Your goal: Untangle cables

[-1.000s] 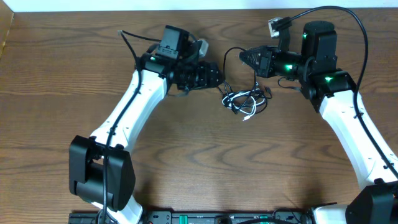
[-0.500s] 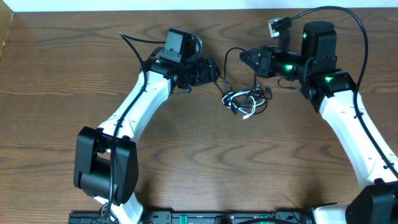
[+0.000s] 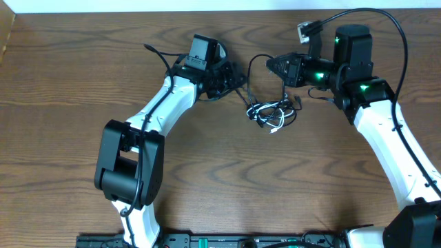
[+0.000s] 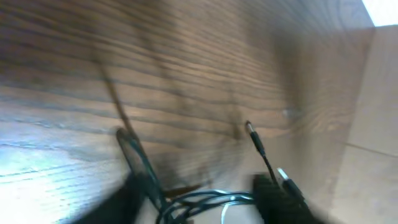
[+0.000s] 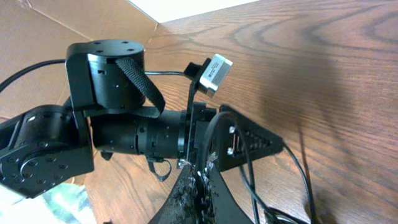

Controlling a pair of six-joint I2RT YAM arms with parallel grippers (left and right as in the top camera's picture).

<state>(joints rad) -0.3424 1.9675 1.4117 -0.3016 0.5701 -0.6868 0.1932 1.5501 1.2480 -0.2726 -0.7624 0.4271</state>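
At upper centre of the overhead view, the tangled cables [image 3: 271, 112] were seen lying on the table [image 3: 69, 138], just below both grippers. The right gripper's [image 3: 270, 63] jaws were pressed together on the black cable's [image 3: 249, 65] raised loop. The left gripper's [image 3: 238, 79] jaws were spread, with cords blurred between them.

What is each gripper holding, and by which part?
The right gripper pinches the black cable along its cord, away from the tangle. The left gripper holds nothing.
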